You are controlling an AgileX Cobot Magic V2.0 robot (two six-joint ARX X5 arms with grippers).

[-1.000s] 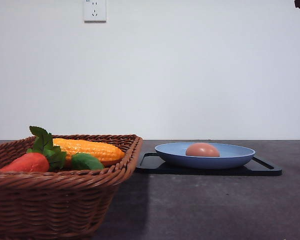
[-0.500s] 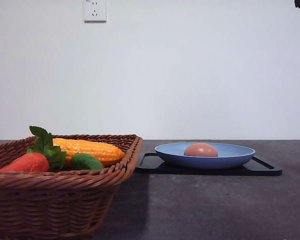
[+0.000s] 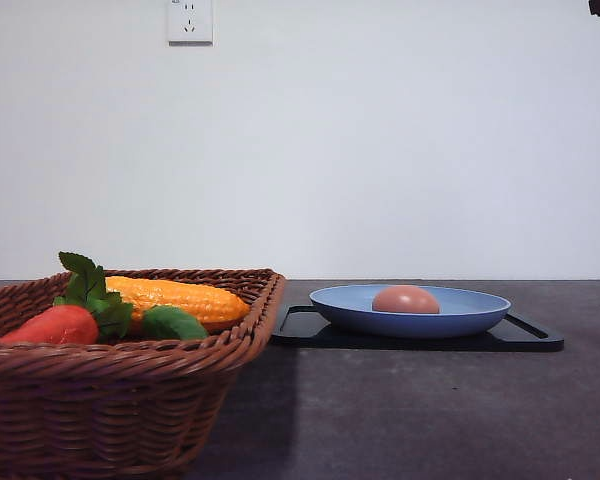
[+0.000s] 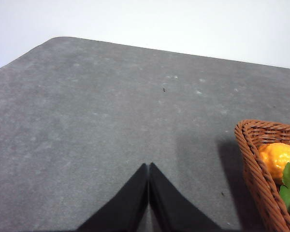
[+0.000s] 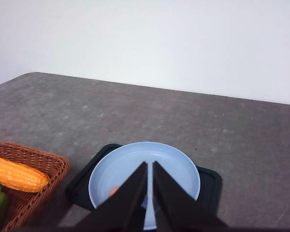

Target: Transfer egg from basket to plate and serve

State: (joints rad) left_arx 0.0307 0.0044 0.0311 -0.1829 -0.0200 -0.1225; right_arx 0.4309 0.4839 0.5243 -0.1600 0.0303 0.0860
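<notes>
The egg [image 3: 405, 299] is a smooth, matte, pinkish-brown oval lying on its side in the blue plate [image 3: 475, 312], its long axis level and running left to right in the front view. The plate rests on a flat black tray [image 3: 530, 338] on the dark grey worktop [image 3: 410, 410]. The wicker basket [image 3: 110, 400], left of the tray, holds a yellow corn cob [image 3: 180, 298], a red-orange vegetable [image 3: 55, 325] and green leaves. The left claw [image 4: 149, 166] is clenched, fingertips touching, above bare worktop beside the basket. The right claw [image 5: 150, 164] is nearly clenched, empty, raised high, short of the plate.
</notes>
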